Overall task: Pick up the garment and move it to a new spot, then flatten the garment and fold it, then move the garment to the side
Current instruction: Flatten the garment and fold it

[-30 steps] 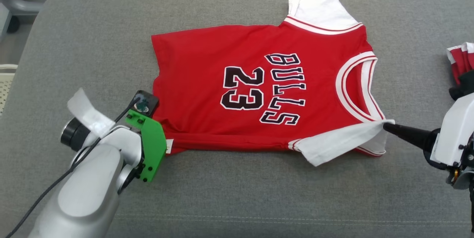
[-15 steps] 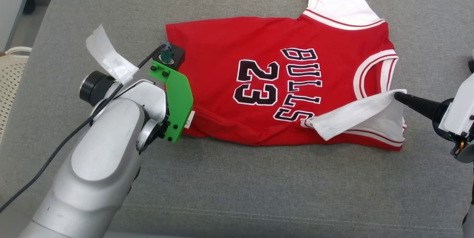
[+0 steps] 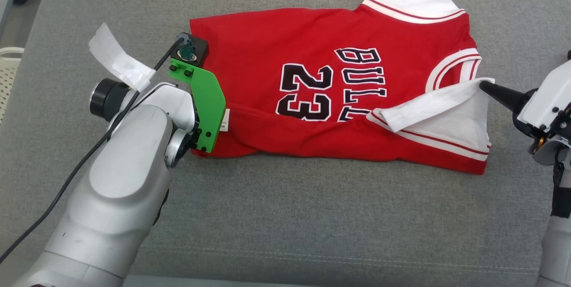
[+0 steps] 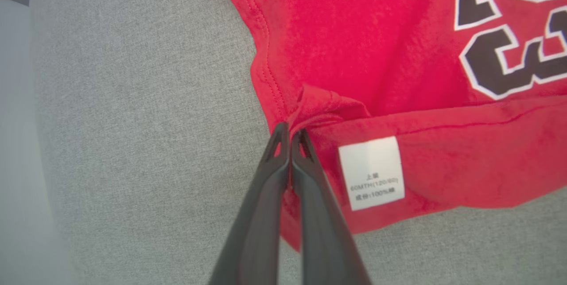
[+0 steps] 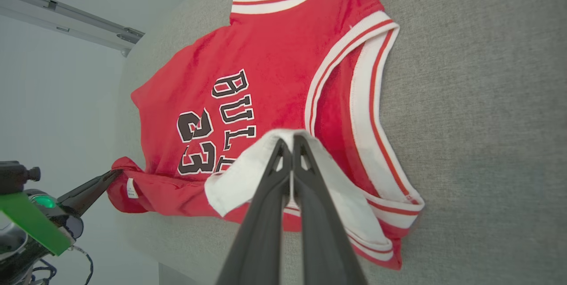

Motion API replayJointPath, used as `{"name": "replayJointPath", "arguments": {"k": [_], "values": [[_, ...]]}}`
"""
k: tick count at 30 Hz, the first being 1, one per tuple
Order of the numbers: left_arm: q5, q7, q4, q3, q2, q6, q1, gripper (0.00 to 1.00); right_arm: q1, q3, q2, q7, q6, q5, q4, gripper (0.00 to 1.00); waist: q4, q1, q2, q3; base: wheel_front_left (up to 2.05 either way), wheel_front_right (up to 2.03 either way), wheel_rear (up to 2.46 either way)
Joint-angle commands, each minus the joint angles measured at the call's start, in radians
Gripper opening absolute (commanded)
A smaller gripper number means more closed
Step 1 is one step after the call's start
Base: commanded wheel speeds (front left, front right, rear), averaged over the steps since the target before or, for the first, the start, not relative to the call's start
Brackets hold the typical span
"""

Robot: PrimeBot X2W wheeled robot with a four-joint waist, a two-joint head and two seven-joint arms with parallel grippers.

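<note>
At 9 o'clock in the head view, the left claw [image 4: 290, 133] is clamped fully shut on a bunched pinch of red cloth at the near hem corner, just beside the white care label [image 4: 372, 172]. The red short-sleeved jersey with white sleeves and black "BULLS 23" lettering [image 3: 267, 50] lies on the grey fabric-covered cushion [image 3: 312, 224], a little beyond its centre. Since a second ago its near long edge has been carried toward 12 o'clock. What was a thin roll along the near side is now a broad red flap that laps over the bottom of the "23" and hides the last letter of "BULLS". The camera has also shifted, so the jersey's slide across the picture is not its own movement. I judge this to be the lengthwise fold under way, with the flap not yet laid down. The jersey's long axis runs from 9 to 3 o'clock, with the hem at 9, the collar at 3 and the tops of the letters pointing to 3. At 3 o'clock the right claw [image 3: 484, 85] is closed tight on the near white sleeve [image 3: 428, 104], which is lifted and drawn over the armhole trim.
</note>
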Motion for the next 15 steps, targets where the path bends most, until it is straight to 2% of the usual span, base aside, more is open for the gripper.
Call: {"name": "replayJointPath", "arguments": {"k": [1, 11, 12, 13, 14, 15], "values": [[0.002, -0.011, 0.016, 0.002, -0.002, 0.003, -0.019, 0.0, -0.021, 0.012, -0.001, -0.021, 0.0, -0.002, 0.016, 0.0, -0.001, -0.0001, -0.0001, 0.008, 0.0, 0.0, 0.0], [0.007, -0.075, 0.109, -0.006, -0.012, -0.006, -0.064, 0.0, -0.098, 0.09, -0.002, -0.131, 0.0, -0.042, 0.096, 0.0, 0.009, -0.0001, -0.0001, 0.038, 0.0, 0.0, 0.0], [0.007, -0.083, 0.117, -0.008, -0.015, -0.008, -0.068, 0.11, -0.103, 0.097, -0.002, -0.144, 0.0, -0.049, 0.102, 0.02, 0.011, -0.0001, -0.0001, 0.04, 0.0, 0.0, 0.0], [0.007, -0.099, 0.121, -0.008, -0.018, -0.011, -0.072, 0.48, -0.105, 0.107, -0.004, -0.156, 0.0, -0.053, 0.109, 1.0, 0.013, -0.0001, -0.0001, 0.042, 0.0, 0.0, 0.0], [0.006, -0.114, 0.126, -0.005, -0.02, -0.006, -0.075, 1.0, -0.106, 0.109, -0.007, -0.169, 0.0, -0.057, 0.116, 1.0, 0.016, -0.0001, -0.0001, 0.043, 0.0, 0.0, 0.0], [0.011, -0.134, 0.13, -0.007, -0.022, -0.003, -0.08, 1.0, -0.111, 0.111, -0.007, -0.185, 0.0, -0.054, 0.119, 1.0, 0.018, -0.0001, -0.0001, 0.043, 0.0, 0.0, 0.0]]}}
